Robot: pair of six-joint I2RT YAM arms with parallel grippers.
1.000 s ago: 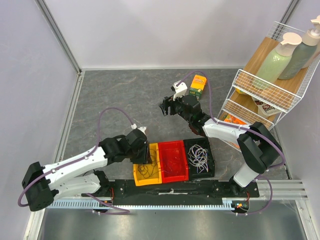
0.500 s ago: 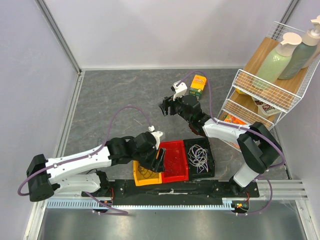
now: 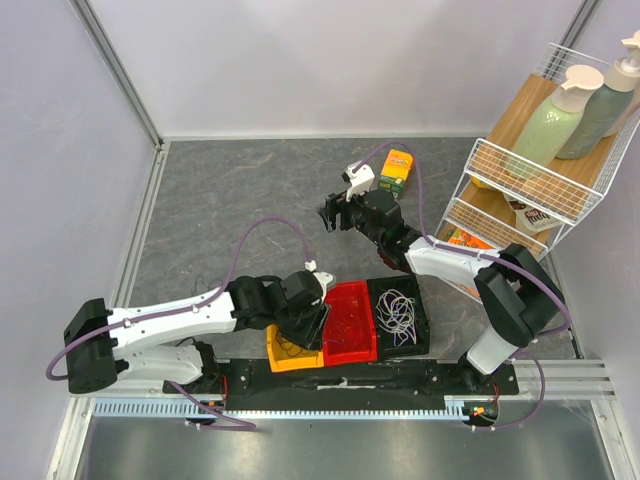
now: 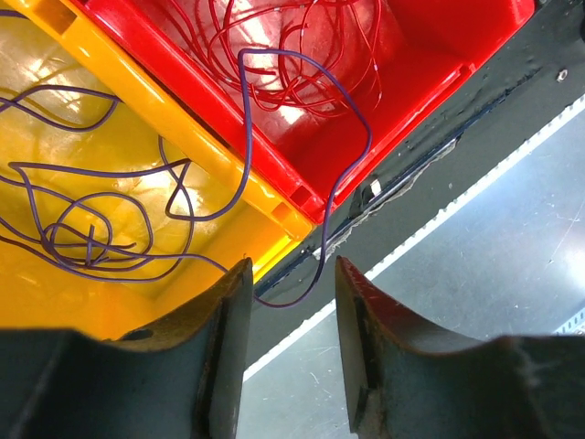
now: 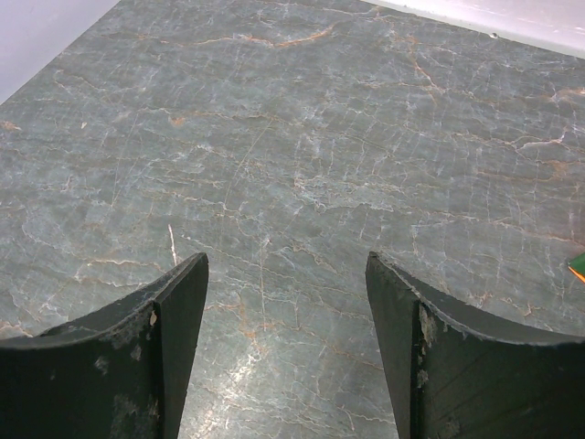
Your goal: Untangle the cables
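Observation:
A purple cable [image 4: 91,229] lies coiled in the yellow bin [image 4: 187,123]. One long loop of it [image 4: 245,137] crosses the rim into the red bin [image 4: 430,55], over the red cable [image 4: 302,55], and hangs down past the bins' front edge. My left gripper [image 4: 292,265] is open just below that hanging loop, with nothing pinched. From above, the left gripper [image 3: 318,322] hovers over the seam between the yellow bin [image 3: 285,355] and the red bin [image 3: 352,330]. White cables [image 3: 398,310] fill the black bin. My right gripper [image 3: 330,213] is open and empty above bare table [image 5: 286,258].
An orange carton [image 3: 397,170] stands behind the right gripper. A white wire rack [image 3: 520,190] with pump bottles fills the right side. A black base strip [image 3: 350,376] and a metal rail run along the near edge in front of the bins.
My left gripper moved right from over the yellow bin to the yellow-red seam and its jaws spread apart. The right arm stayed still.

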